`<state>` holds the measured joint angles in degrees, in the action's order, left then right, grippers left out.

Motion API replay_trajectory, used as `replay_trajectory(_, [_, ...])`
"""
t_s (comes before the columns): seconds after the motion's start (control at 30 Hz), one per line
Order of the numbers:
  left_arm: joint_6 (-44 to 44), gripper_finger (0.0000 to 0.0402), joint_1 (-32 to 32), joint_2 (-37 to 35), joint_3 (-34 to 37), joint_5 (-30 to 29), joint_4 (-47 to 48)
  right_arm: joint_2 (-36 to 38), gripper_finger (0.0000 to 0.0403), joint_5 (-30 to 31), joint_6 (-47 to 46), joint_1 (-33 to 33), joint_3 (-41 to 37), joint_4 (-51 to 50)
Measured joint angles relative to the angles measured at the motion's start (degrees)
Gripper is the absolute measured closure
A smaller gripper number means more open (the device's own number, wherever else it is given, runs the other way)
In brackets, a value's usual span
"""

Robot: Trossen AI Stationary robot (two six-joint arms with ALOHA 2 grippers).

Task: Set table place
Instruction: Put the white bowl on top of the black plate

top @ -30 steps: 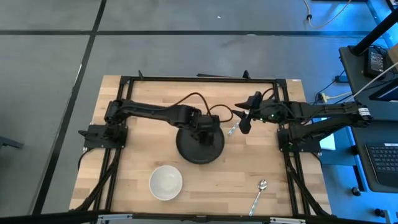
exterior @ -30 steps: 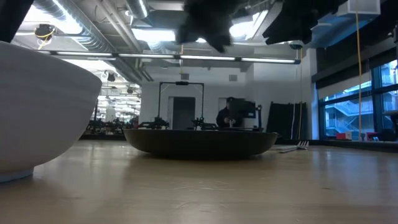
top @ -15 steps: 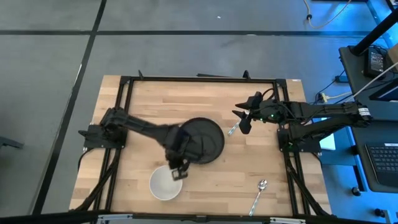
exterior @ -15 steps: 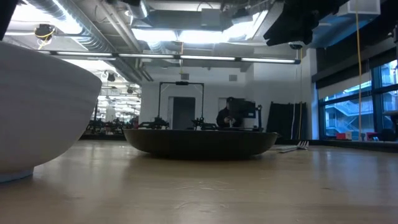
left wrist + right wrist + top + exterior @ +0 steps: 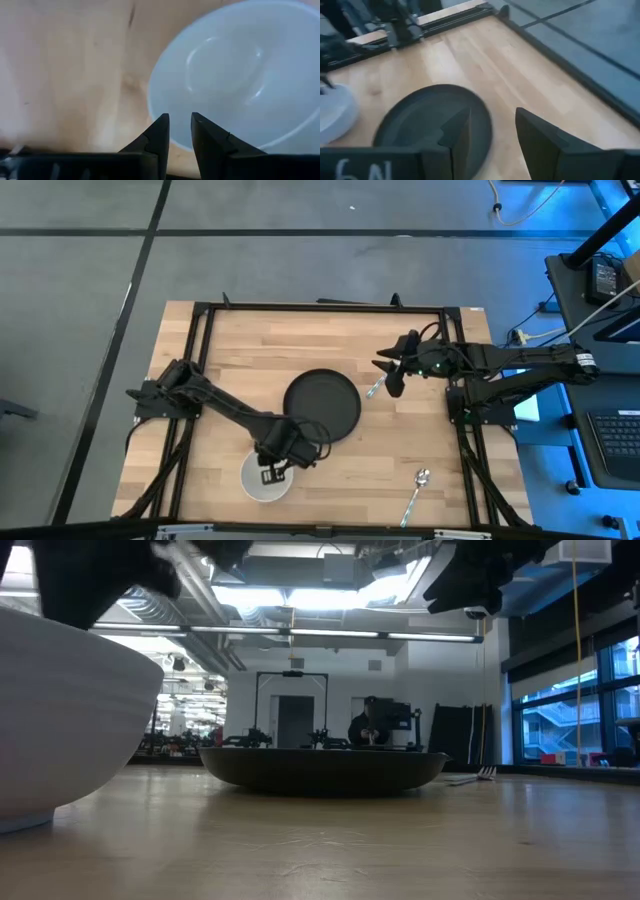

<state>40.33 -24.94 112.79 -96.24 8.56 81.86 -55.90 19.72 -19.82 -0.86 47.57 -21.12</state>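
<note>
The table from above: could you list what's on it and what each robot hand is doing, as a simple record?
table: light wood planks, black frame
black plate: near the middle
white bowl: near edge, left of the plate
fork: right of the plate
spoon: near right corner
left hand: above the bowl's rim, fingers slightly apart, holding nothing
right hand: raised over the fork, open, empty

Grey concrete floor (image 5: 300,250) with dark seams surrounds the rig; bright ceiling strip lights (image 5: 300,595), tall blue-tinted windows (image 5: 575,725).
</note>
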Motion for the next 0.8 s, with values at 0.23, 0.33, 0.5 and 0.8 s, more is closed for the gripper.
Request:
replay_trajectory(0.23, [-4.84,0.0328,1.73,0.04,3.23,-2.69,-3.46,0.00,0.0247,-6.66,-10.92,-0.45,0.00,-0.62])
replay_trajectory(0.33, [-6.02,0.0328,2.13,0.04,3.30,-3.74,-3.33,0.00,0.0247,-7.85,-12.99,-1.13,0.00,-0.95])
replay_trajectory(0.5, [-10.67,0.0328,2.15,0.03,3.30,-3.73,-3.36,0.00,0.0247,-7.91,-13.14,-2.27,0.00,-1.01])
replay_trajectory(0.8, [-13.02,0.0328,2.13,0.01,3.65,-4.63,-5.02,0.00,0.0247,-7.88,-17.43,-5.30,0.00,-1.32])
